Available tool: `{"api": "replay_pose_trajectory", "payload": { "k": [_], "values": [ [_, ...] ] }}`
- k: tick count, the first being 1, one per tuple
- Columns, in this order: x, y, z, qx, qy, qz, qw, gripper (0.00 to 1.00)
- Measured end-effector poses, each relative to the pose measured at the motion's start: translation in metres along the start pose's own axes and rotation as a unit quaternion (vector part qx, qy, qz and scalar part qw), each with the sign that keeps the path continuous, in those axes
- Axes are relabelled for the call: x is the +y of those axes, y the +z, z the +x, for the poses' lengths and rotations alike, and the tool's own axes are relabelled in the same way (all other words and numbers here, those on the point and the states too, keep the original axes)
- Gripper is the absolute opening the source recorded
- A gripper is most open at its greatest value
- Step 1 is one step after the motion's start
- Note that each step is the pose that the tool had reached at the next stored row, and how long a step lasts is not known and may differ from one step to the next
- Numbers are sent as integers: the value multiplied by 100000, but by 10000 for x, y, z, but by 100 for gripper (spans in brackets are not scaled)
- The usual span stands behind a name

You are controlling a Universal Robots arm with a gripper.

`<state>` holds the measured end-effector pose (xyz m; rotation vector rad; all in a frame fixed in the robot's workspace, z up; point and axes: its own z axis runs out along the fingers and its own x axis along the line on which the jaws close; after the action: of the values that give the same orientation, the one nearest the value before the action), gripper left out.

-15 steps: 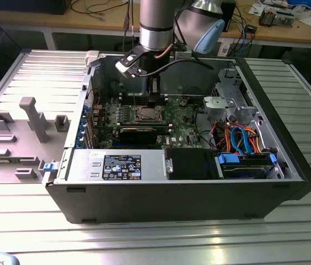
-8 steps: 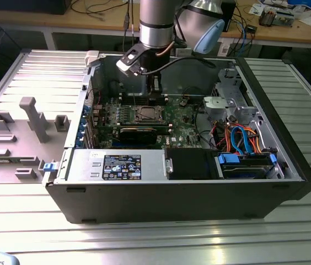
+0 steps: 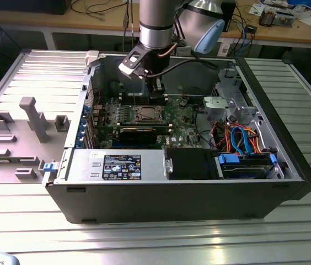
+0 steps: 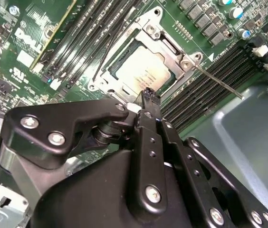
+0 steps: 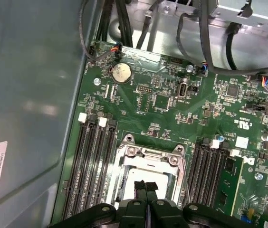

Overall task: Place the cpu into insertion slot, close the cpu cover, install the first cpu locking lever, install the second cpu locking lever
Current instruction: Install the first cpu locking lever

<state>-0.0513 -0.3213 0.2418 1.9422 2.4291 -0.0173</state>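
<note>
1 cpu sits under 1 cpu cover; the hand, fingers pressed together, grips nothing.

The pincer hangs inside the open computer case, at the far side of the insertion slot. The case lies on a ribbed metal worktop.

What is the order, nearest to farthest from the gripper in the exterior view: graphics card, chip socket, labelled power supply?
1. Chip socket, just below the gripper.
2. Graphics card, next toward the camera.
3. Labelled power supply, along the case's near wall.
</note>
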Motion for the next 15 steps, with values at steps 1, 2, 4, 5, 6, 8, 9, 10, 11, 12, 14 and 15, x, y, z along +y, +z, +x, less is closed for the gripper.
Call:
{"api": "replay_pose_trajectory", "payload": {
  "k": [1, 2, 4, 5, 6, 8, 9, 10, 11, 12, 14, 15],
  "values": [
    [0, 0, 0, 37, -997, -34, 99995, 11],
    [0, -1, -1, 39, -998, -37, 99995, 11],
    [0, -21, -2, 31, -1004, -13, 99995, 11],
    [1, -31, -2, 40, -1002, -6, 99995, 11],
    [1, -41, -2, 43, -1001, 0, 99995, 11],
    [1, -66, -3, 47, -1002, 21, 99995, 11],
    [2, -79, -3, 49, -993, 28, 99995, 11],
    [2, -89, -3, 53, -948, 45, 99995, 11],
    [2, -99, -4, 56, -821, 88, 99997, 11],
    [2, -103, -4, 76, -693, 121, 99997, 11],
    [2, -103, -4, 80, -686, 132, 99998, 11],
    [2, -104, -4, 71, -685, 141, 99998, 11]
  ]
}}
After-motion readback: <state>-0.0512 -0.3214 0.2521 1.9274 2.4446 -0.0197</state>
